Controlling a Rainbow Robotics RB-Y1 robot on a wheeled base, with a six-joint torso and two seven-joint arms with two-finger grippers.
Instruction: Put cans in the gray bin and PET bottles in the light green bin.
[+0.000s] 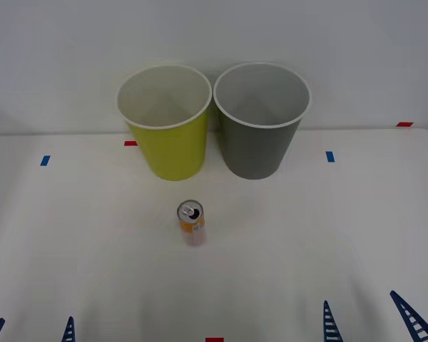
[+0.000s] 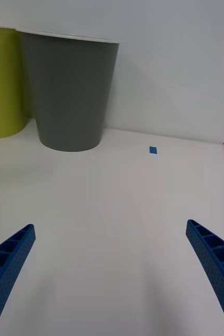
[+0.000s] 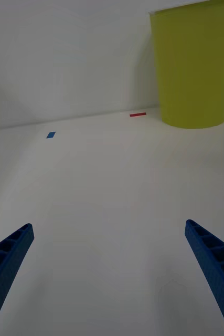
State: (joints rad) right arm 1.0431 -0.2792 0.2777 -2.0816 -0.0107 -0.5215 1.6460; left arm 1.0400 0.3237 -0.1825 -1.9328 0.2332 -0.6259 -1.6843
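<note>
Standing can (image 1: 191,223), bins behind, both grippers cut off

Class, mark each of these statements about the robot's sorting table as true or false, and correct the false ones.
1. The can stands upright on the table. True.
2. The can is inside the gray bin. False: it stands on the table in front of the bins.
3. The light green bin is to the left of the gray bin. True.
4. The right gripper holds the can. False: it is open, at the table's near edge.
5. The left gripper is open. True.
</note>
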